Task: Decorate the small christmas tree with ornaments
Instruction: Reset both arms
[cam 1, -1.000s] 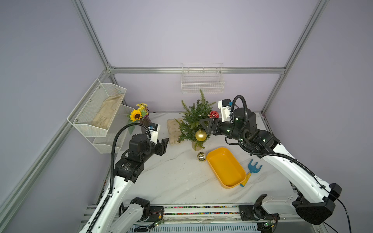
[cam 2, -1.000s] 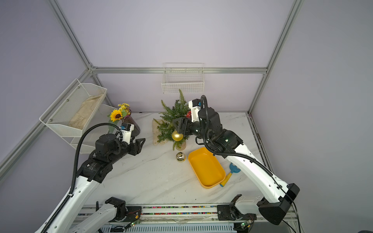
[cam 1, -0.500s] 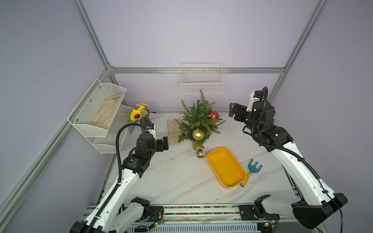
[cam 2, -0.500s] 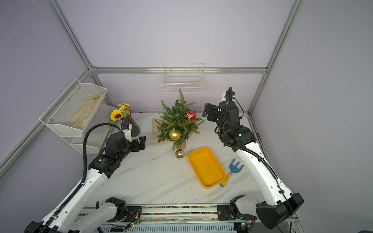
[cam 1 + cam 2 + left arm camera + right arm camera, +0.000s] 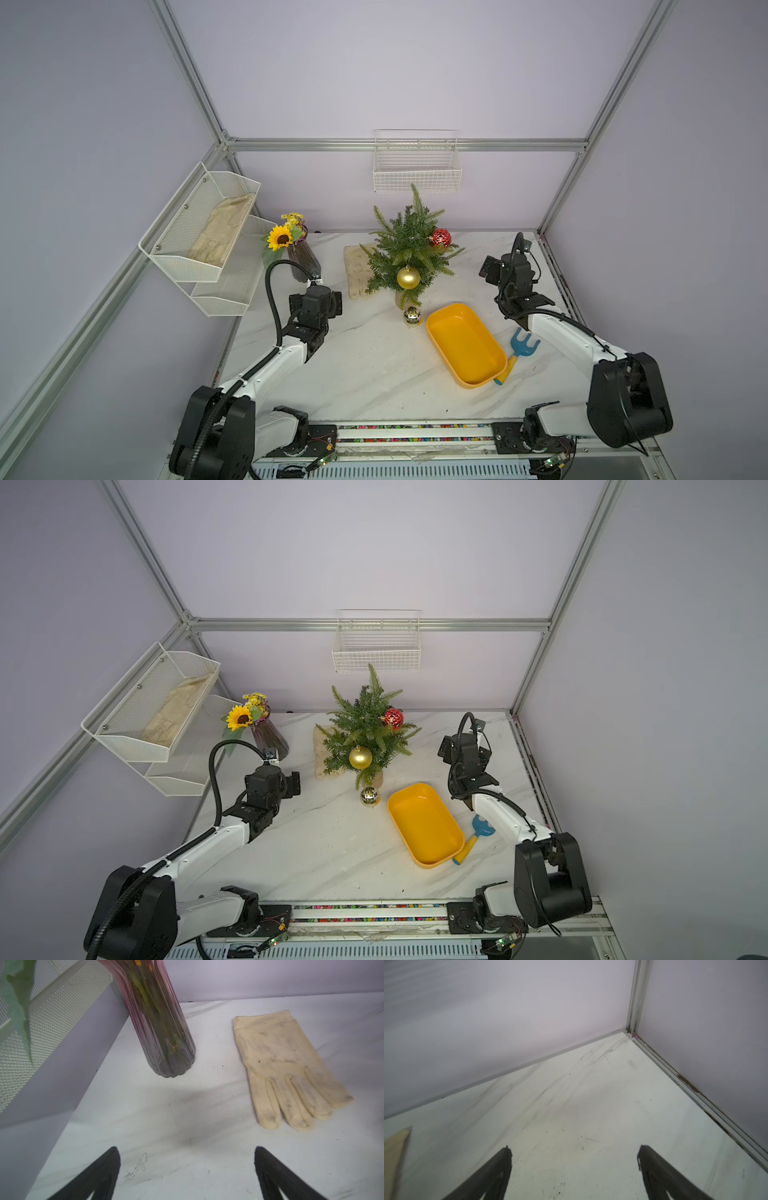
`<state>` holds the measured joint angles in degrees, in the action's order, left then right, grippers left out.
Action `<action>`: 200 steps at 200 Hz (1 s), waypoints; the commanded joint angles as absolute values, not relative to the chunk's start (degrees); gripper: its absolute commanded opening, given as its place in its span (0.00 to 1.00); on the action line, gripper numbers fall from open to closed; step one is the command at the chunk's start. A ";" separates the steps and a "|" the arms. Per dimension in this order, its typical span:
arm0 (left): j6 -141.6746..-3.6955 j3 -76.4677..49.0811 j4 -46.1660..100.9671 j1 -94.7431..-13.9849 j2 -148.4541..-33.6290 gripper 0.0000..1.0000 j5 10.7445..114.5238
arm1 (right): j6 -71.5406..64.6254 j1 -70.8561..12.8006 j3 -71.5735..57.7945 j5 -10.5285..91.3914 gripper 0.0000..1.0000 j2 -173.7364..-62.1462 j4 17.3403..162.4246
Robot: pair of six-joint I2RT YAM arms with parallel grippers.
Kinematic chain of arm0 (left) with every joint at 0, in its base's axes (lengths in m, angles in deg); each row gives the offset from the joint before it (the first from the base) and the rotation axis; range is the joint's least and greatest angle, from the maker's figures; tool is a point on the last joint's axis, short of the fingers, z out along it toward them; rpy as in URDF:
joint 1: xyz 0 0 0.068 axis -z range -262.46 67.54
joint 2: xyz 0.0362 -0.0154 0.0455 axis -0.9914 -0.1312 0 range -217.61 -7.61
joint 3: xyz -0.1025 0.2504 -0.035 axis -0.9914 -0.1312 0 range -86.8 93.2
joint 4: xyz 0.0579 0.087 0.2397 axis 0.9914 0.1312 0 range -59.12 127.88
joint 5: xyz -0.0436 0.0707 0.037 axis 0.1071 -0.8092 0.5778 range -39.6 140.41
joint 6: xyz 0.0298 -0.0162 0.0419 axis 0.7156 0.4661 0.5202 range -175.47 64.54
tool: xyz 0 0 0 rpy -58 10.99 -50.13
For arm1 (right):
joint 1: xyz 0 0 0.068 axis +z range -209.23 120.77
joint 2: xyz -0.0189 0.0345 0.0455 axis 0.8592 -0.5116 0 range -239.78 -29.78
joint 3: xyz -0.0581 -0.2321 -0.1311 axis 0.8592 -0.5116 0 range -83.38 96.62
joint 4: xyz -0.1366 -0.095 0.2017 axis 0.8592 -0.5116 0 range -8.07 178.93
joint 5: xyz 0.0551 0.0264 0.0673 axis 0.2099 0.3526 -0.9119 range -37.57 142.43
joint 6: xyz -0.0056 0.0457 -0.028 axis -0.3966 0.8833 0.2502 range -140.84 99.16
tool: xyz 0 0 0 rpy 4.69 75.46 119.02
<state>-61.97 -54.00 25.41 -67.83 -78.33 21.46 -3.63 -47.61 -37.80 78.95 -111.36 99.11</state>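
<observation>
Nearest the robot, the left gripper [image 5: 187,1150] hovers at the table's nine o'clock, jaws spread wide and empty, facing the vase [image 5: 166,1032] and glove [image 5: 291,1068]. The right gripper [image 5: 574,1149], at three o'clock, is likewise spread and holds nothing.

Toward the middle, the shiny mirrored ball [image 5: 412,316] lies on the marble just beside the small christmas tree [image 5: 409,249], at the six o'clock of its base, with the yellow tray [image 5: 465,345] at the ball's four o'clock. The ball is probably light, hollow, slick and brittle, so a gentle pinch at its cap or hanging loop looks safer than squeezing the sphere.

Farther back, the matte gold ball [image 5: 408,277] hangs low on the tree's front. The red glittery ball [image 5: 439,237] sits at the tree's two o'clock.
</observation>
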 commanded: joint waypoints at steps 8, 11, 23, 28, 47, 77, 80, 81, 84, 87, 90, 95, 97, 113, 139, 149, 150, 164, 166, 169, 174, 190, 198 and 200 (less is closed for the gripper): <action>-53.52 -59.41 4.88 -69.42 -82.76 1.00 18.55 | -9.76 -48.51 -46.29 82.88 0.97 -118.06 125.40; -53.29 -59.76 3.61 -69.78 -83.36 1.00 18.84 | -9.84 -48.65 -46.93 82.80 0.97 -119.05 127.02; -52.31 -60.90 -1.42 -71.00 -85.54 1.00 21.09 | -10.65 -49.34 -49.53 82.04 0.97 -122.45 134.05; -52.15 -61.51 -3.71 -71.65 -86.48 1.00 22.24 | -11.18 -49.54 -50.84 81.50 0.97 -123.63 137.44; -51.86 -62.12 -8.54 -73.65 -88.09 1.00 25.83 | -13.25 -49.86 -51.41 78.82 0.97 -124.38 139.91; -51.59 -64.40 -18.75 -76.99 -92.20 1.00 33.24 | -17.89 -51.85 -57.45 73.90 0.97 -125.93 156.49; -51.96 -64.29 -18.59 -77.42 -92.63 1.00 33.59 | -17.98 -52.56 -58.03 72.89 0.97 -126.57 157.68; -52.04 -64.21 -18.50 -77.52 -92.70 1.00 33.74 | -17.96 -52.73 -58.18 72.55 0.97 -126.73 157.93; -52.39 -64.15 -18.27 -77.90 -92.96 1.00 34.36 | -17.09 -53.52 -58.47 71.62 0.97 -127.19 158.50; -52.59 -64.15 -18.32 -78.22 -93.29 1.00 35.15 | -16.09 -54.15 -58.83 70.92 0.97 -127.69 159.41; -52.64 -64.22 -18.64 -78.55 -93.64 1.00 36.07 | -15.86 -54.72 -59.34 70.29 0.97 -128.45 160.75; -52.65 -64.46 -19.58 -79.11 -94.22 1.00 37.71 | -15.88 -55.68 -60.19 68.96 0.97 -129.81 163.81; -52.70 -64.60 -20.19 -79.29 -94.46 1.00 38.29 | -15.87 -55.99 -60.58 68.34 0.97 -130.39 164.85; -53.76 -65.47 -22.21 -81.34 -96.10 1.00 42.62 | -15.85 -56.94 -61.85 65.61 0.97 -131.88 168.49; -54.66 -65.03 -23.12 -82.29 -97.63 1.00 43.40 | -16.24 -56.94 -57.58 66.58 0.97 -131.65 160.67; -55.38 -64.74 -22.02 -82.29 -97.50 1.00 41.78 | -16.03 -56.86 -57.59 66.85 0.97 -131.44 159.78; -55.42 -64.65 -22.07 -82.29 -97.55 1.00 41.39 | -16.11 -56.86 -57.61 66.89 0.97 -131.50 159.91; -55.76 -64.85 -22.38 -82.24 -97.52 1.00 40.04 | -16.19 -56.82 -57.78 66.84 0.97 -131.59 160.60; -55.76 -64.85 -22.38 -82.27 -97.41 1.00 40.06 | -16.19 -56.78 -57.67 66.84 0.97 -131.50 160.33; -55.66 -64.87 -22.45 -82.29 -97.32 1.00 40.12 | -16.11 -56.76 -57.63 66.92 0.97 -131.39 160.08; -55.56 -65.06 -22.50 -82.29 -97.26 1.00 40.29 | -16.23 -56.77 -57.73 66.93 0.97 -131.40 160.15; -55.60 -64.93 -22.87 -82.29 -97.55 1.00 40.15 | -16.32 -56.76 -57.86 66.91 0.97 -131.65 160.87; -55.62 -64.88 -22.82 -82.31 -97.50 1.00 40.14 | -16.23 -56.77 -57.75 66.93 0.97 -131.48 160.50; -55.57 -64.93 -22.86 -82.31 -97.56 1.00 40.08 | -16.22 -56.77 -57.77 66.93 0.97 -131.47 160.48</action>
